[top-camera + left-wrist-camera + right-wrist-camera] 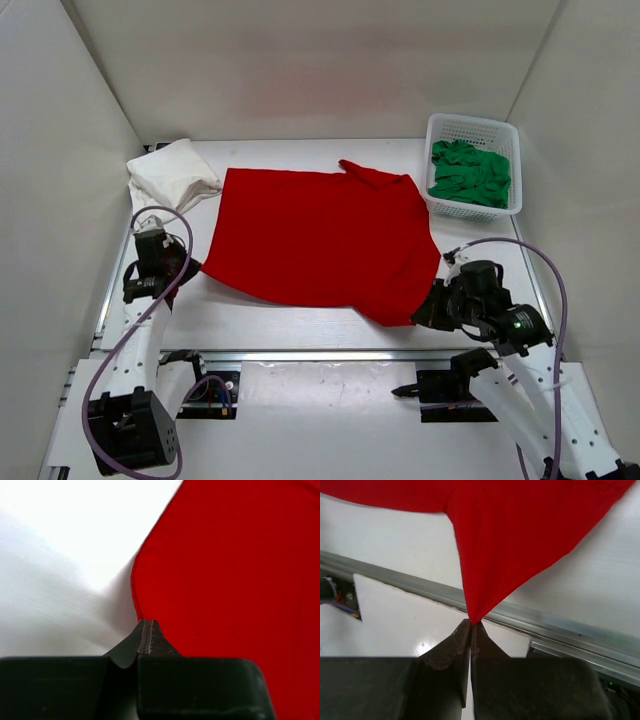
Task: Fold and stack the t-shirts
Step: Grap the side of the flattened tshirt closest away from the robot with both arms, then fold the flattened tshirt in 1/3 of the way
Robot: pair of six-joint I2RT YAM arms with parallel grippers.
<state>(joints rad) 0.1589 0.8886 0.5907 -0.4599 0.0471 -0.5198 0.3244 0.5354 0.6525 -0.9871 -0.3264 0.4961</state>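
A bright red t-shirt (320,235) lies spread across the middle of the table. My left gripper (190,267) is shut on its near left corner; the left wrist view has the red t-shirt (235,570) edge pinched at the fingertips (148,626). My right gripper (425,312) is shut on the near right corner, and the red t-shirt (520,525) hangs stretched from the tips (471,624) above the table edge. A folded off-white t-shirt (172,175) rests at the back left. A crumpled green t-shirt (470,172) fills the basket.
A white perforated basket (505,130) stands at the back right corner. White walls close in the table on three sides. A metal rail (330,354) runs along the near edge, between the two arm bases.
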